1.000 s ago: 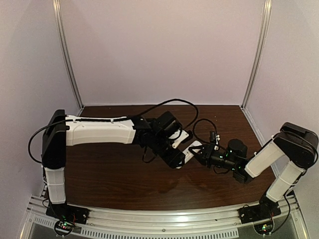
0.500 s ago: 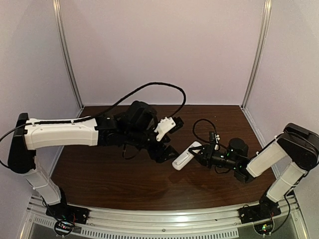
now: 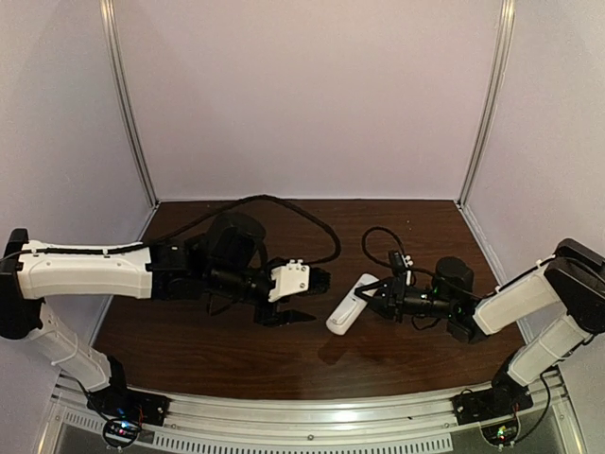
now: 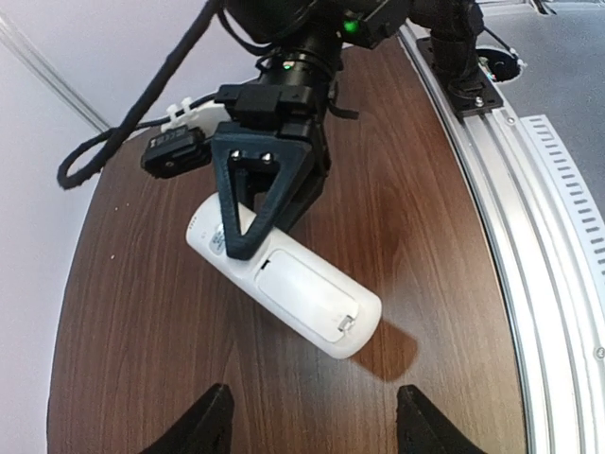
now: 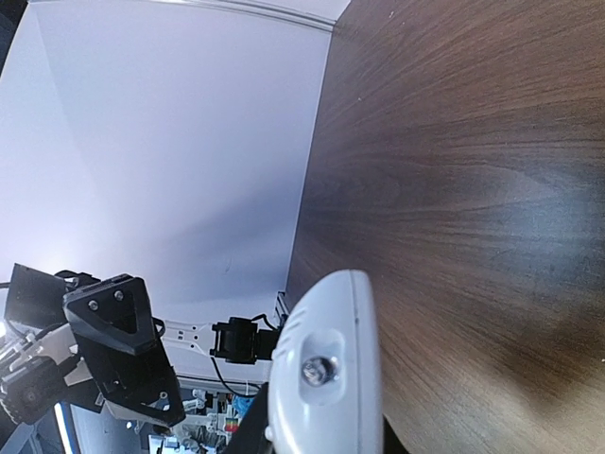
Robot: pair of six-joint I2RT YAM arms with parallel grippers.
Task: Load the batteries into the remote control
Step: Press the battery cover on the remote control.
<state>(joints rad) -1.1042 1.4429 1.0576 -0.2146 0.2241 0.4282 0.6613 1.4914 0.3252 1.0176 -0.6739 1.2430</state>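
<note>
We have the right gripper clamped on the remote control near one end, holding it tilted clear of the counter, with its plain back toward the left wrist camera. The left gripper is spread wide and empty, near the remote but not touching it. We see no batteries anywhere. The back panel looks seated, so we can't tell if they are inside.

Risks as we judge them: the hold is near one end, so a push on the free end could pivot the remote or slip it out, and the slick plastic adds to that.

The counter is dark glossy wood grain with glare. There are pale lilac walls, metal corner posts and a slotted rail along the near edge.
</note>
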